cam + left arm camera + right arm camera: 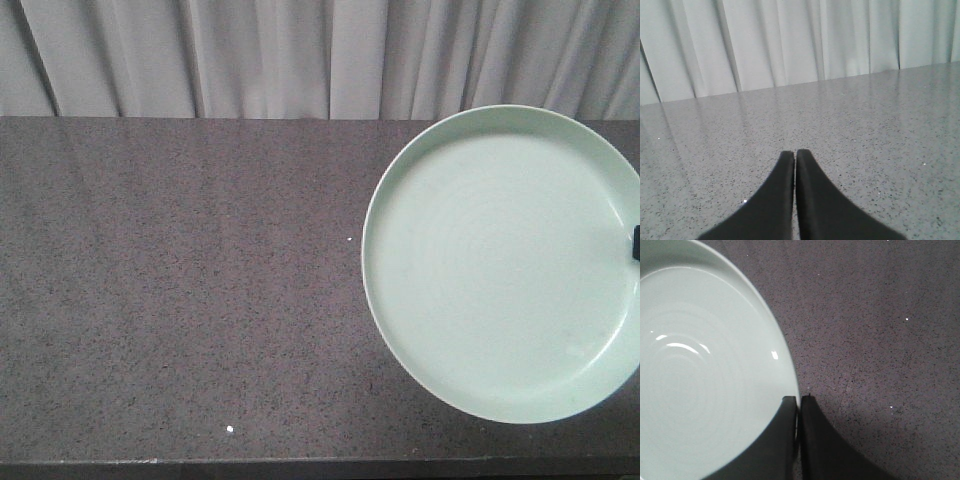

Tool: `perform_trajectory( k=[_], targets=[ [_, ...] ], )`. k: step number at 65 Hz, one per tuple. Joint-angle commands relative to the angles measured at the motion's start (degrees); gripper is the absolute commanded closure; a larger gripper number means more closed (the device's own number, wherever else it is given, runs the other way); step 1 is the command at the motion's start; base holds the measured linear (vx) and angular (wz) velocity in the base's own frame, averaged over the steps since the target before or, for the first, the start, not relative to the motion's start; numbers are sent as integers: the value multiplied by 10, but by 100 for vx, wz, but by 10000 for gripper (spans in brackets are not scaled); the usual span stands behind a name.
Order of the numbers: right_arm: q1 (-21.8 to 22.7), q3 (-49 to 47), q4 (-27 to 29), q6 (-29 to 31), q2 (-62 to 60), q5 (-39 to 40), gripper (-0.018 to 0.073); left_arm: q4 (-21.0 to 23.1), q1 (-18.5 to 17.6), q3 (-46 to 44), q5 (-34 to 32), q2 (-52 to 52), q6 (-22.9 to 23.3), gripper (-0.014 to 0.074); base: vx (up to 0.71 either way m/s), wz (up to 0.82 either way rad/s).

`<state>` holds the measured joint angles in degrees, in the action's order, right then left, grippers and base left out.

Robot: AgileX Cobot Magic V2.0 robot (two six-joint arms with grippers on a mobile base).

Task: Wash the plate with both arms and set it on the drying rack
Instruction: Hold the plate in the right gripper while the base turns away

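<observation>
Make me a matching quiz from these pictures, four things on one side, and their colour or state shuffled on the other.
1 plate
2 left tool
3 right tool
4 curtain

A pale grey, pleated
B shut on nothing
C mint green
D shut on the plate's edge

Pairs: 1-C, 2-B, 3-D, 4-A

We see a dark speckled stone counter (180, 280) filling the front view. A tiny white speck (230, 430) lies lower left, a second speck (349, 238) near centre. The plate (500, 260) at right is held above the counter.
</observation>
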<state>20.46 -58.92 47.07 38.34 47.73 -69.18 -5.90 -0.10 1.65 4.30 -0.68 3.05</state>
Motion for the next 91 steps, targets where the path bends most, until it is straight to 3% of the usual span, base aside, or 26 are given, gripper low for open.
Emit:
perform_trajectory(
  k=[1,65,91],
  targets=[
    [3,-12,31,1,-3,23,570,5,-3,10,-43,-9,1,602,0,0],
    [3,-12,31,1,-3,23,570,5,-3,10,-43,-9,1,602,0,1],
    [3,-12,31,1,-3,23,570,5,-3,10,-43,-9,1,602,-5,29]
  ],
)
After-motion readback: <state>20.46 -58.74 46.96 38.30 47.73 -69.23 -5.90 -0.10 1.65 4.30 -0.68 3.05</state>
